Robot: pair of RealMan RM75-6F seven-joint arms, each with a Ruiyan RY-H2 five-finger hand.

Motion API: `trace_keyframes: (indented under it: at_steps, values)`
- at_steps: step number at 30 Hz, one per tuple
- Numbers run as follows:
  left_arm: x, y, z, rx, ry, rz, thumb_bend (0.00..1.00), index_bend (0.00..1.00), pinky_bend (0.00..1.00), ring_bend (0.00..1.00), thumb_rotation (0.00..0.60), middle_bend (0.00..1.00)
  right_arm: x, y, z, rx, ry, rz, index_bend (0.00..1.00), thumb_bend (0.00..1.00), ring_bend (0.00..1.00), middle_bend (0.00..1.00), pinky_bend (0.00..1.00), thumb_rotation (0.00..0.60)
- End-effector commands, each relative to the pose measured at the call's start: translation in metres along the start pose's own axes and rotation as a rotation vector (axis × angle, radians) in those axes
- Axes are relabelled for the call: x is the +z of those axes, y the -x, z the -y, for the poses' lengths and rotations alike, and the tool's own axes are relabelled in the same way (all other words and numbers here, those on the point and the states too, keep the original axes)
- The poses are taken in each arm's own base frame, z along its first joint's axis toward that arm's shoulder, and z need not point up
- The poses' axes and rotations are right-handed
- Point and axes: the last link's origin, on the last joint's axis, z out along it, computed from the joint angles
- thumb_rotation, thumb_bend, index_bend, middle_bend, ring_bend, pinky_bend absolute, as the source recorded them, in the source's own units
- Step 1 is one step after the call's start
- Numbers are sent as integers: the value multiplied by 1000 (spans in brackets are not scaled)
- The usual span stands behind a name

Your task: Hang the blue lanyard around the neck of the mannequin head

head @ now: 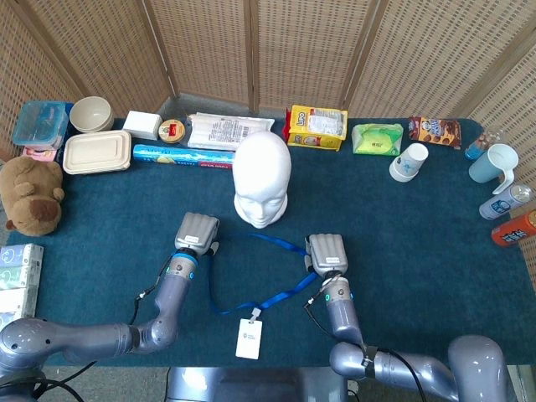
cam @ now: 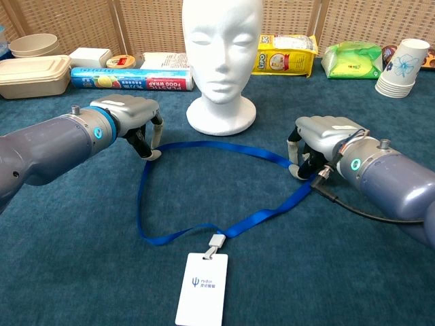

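Note:
The white mannequin head (cam: 221, 54) stands upright at mid-table, its neck bare. In front of it the blue lanyard (cam: 272, 207) lies as a wide loop on the dark blue cloth. Its white badge (cam: 202, 288) is flat near the front edge. My left hand (cam: 129, 115) is at the loop's far left corner, fingers curled down and pinching the strap. My right hand (cam: 323, 139) holds the loop's right corner the same way. In the head view the left hand (head: 197, 232) and right hand (head: 327, 254) flank the lanyard (head: 276, 296) just below the mannequin head (head: 262, 180).
Along the back stand a food-wrap box (cam: 129, 78), a beige lunch box (cam: 34, 71), a yellow packet (cam: 285, 54) and stacked paper cups (cam: 404, 64). A teddy bear (head: 32, 194) sits at the left edge and bottles (head: 511, 213) at the right. A wicker screen closes the back.

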Motion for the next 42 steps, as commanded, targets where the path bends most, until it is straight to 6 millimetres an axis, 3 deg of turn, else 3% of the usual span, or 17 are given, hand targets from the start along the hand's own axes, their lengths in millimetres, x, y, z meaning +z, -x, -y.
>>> trace_keyframes:
  at_steps: [1,14,30,42]
  values:
    - [0,2,-1,-7,-1,13,380,538,1000,1000,513,1000,0,1,-1,1,4,3,597,512,1000,916,1000,554]
    - [2,3,0,-30,-9,26,440,538,1000,1000,517,1000,2,1,-1,0,8,1,602,511,1000,916,1000,555]
    - [1,1,1,-58,-5,27,461,623,1000,1000,514,1000,0,0,2,5,3,0,607,511,1000,918,1000,553]
    - [-12,-7,22,-130,-10,-38,463,650,1000,1000,517,1000,-19,-15,8,70,-67,-39,617,511,1000,927,1000,555]
